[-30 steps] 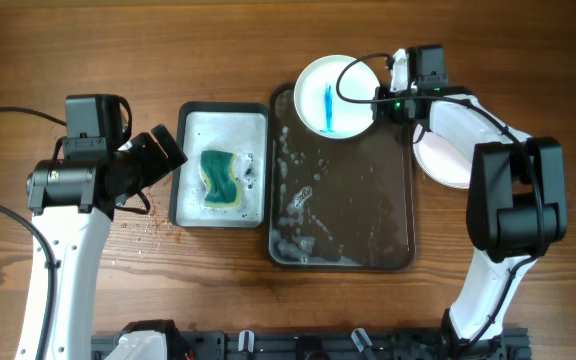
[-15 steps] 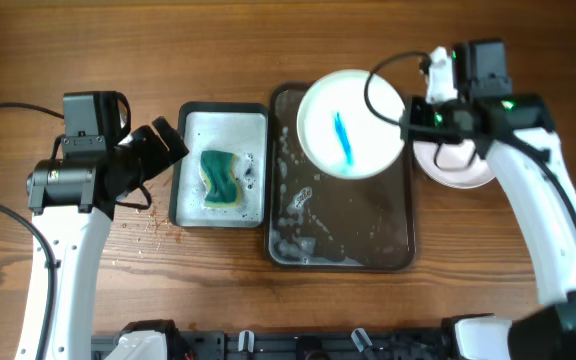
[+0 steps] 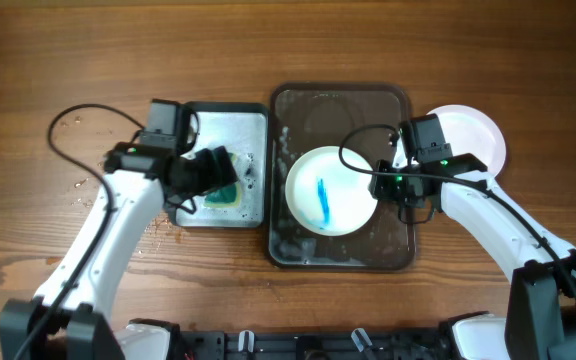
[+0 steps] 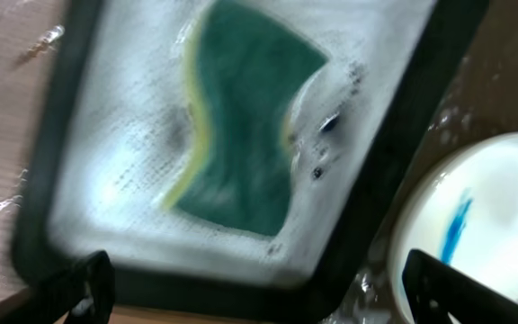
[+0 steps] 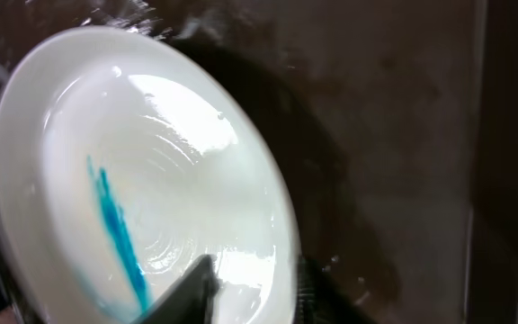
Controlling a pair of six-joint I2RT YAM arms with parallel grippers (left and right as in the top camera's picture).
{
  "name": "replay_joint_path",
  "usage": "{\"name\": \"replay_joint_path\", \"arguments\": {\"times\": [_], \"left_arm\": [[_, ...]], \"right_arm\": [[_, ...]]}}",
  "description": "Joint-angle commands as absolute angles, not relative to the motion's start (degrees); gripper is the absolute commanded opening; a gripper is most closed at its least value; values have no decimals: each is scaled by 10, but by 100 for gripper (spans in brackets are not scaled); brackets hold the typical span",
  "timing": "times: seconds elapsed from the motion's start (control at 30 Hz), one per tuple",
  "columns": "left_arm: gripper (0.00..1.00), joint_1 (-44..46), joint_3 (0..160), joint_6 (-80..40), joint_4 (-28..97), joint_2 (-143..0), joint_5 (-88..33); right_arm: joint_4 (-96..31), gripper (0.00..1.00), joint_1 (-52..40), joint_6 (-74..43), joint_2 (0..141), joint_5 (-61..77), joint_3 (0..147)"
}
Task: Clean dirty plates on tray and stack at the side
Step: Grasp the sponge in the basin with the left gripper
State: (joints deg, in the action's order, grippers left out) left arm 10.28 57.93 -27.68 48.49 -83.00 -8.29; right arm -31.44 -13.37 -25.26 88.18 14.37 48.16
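Observation:
A white plate with a blue streak (image 3: 330,190) lies on the dark wet tray (image 3: 388,110). My right gripper (image 3: 380,186) is opening at the plate's right rim; the right wrist view shows the plate (image 5: 142,180) loose between the fingers (image 5: 250,288). A green and yellow sponge (image 3: 223,192) lies in the soapy basin (image 3: 230,128). My left gripper (image 3: 208,172) is open just above the sponge; the left wrist view shows the sponge (image 4: 241,135) between the spread fingertips (image 4: 259,288). A clean white plate (image 3: 473,135) sits right of the tray.
The basin (image 4: 97,180) is foamy and sits directly left of the tray. Water drops dot the wood left of the basin (image 3: 78,190). Cables run from both arms across the wooden table (image 3: 118,50).
My right gripper carried the dirty plate from the tray's top edge down to its middle. My left arm swung right, over the basin and down toward the sponge.

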Motion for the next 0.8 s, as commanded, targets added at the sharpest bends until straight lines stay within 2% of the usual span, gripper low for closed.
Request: {"name": "replay_joint_path", "arguments": {"times": [0.0,0.1,0.23,0.3,0.43,0.53,0.57,0.67,0.73,0.77], "left_arm": [[88,135,561,-274,449,-876,-47],[68,149,557,-285,432,-930,-12],[28,150,557,-301,399,-1012,-21],[4,150,557,-307,389,-1043,-27],[4,147,564,-306,400,-1051,-58],[6,136,612,-301,459,-1012,-70],[23,132,624,-297,473,-997,-67],[61,130,630,-287,478,-963,-41],[70,130,630,-287,472,-958,17],[69,130,627,-287,463,-961,47]], "right_arm": [[-350,43,-133,-171,874,174,493],[-386,48,-133,-138,859,174,497],[-399,48,-133,-121,820,172,497],[-396,48,-133,-122,808,172,497],[-397,49,-133,-121,798,172,497],[-400,49,-133,-122,798,171,496],[-400,48,-133,-129,798,164,496],[-403,49,-133,-179,798,120,496],[-404,48,-133,-184,798,123,496],[-405,48,-133,-185,799,125,496]]}}
